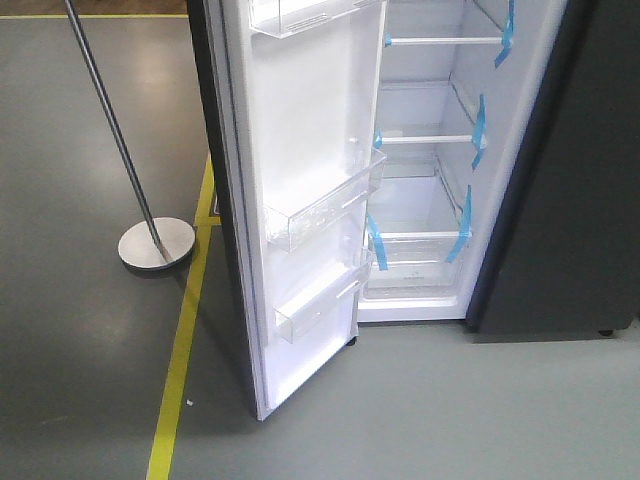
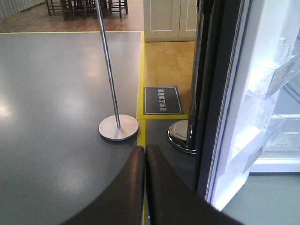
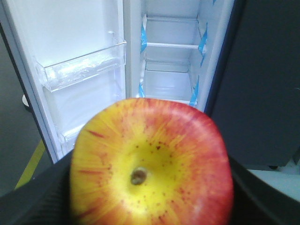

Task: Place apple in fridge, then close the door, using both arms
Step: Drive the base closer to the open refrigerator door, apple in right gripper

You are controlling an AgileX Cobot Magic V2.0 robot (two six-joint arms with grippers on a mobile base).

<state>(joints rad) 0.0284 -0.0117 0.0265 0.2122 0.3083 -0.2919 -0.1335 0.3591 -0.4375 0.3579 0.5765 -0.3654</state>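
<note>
In the right wrist view the apple [image 3: 152,164], red with a yellow centre and a stem dimple, fills the lower frame, held between the dark fingers [image 3: 37,197] of my right gripper [image 3: 150,187], which is shut on it. Ahead stands the fridge [image 3: 168,61], white inside with glass shelves and blue tape. Its door [image 1: 300,180] is swung wide open to the left, showing clear bins. My left gripper [image 2: 145,152] hangs shut and empty over the grey floor, just left of the door's dark outer edge [image 2: 213,93]. Neither gripper shows in the front view.
A metal pole on a round base [image 1: 157,243] stands left of the door, beside a yellow floor line [image 1: 185,340]. A second chrome base [image 2: 182,136] sits behind the door. A dark grey cabinet [image 1: 570,200] flanks the fridge on the right.
</note>
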